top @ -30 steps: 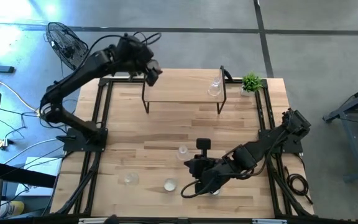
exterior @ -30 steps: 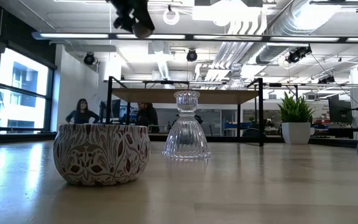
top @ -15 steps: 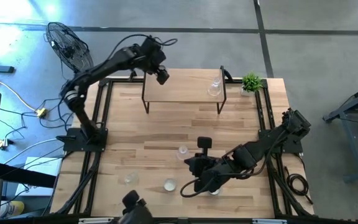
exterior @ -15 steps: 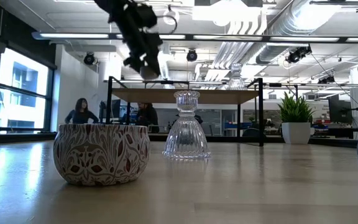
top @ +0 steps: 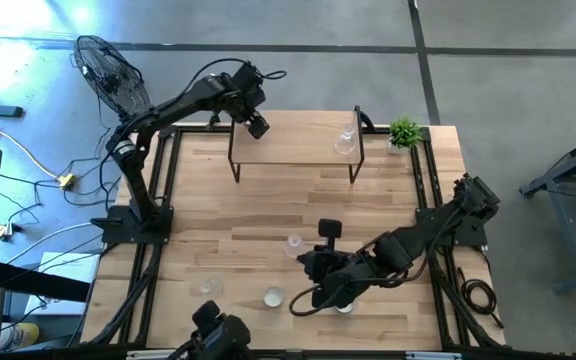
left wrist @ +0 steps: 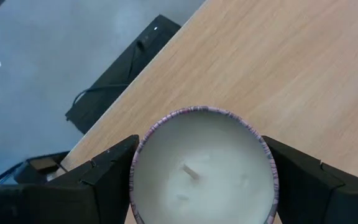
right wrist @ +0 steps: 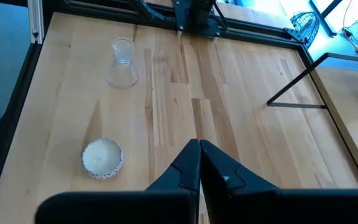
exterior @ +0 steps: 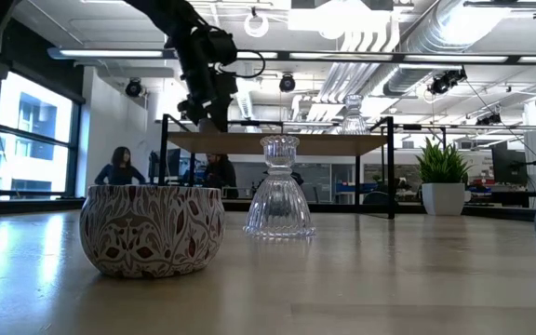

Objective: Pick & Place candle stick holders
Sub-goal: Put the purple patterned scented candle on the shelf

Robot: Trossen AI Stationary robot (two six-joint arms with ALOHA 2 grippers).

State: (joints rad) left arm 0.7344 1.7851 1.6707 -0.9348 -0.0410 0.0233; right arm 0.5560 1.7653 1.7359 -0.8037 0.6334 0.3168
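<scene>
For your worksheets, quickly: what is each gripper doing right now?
Left gripper: shut on a tealight cup over the raised shelf.
Right gripper: shut, empty.

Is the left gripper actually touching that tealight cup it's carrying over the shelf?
Touching. The left wrist view shows the left gripper with a finger pressed against each side of the tealight cup, no gap on either side.

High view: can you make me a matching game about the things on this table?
Things:
1. round patterned-rim cup of white wax
2. small green plant in a white pot
3. clear glass stemmed holder nearest the plant
4. right gripper

Places or states:
A. shut, holding nothing
B. on the raised wooden shelf
C. between the left gripper's fingers
D. at the table's far right corner

Pairs: 1-C, 2-D, 3-B, 4-A
</scene>
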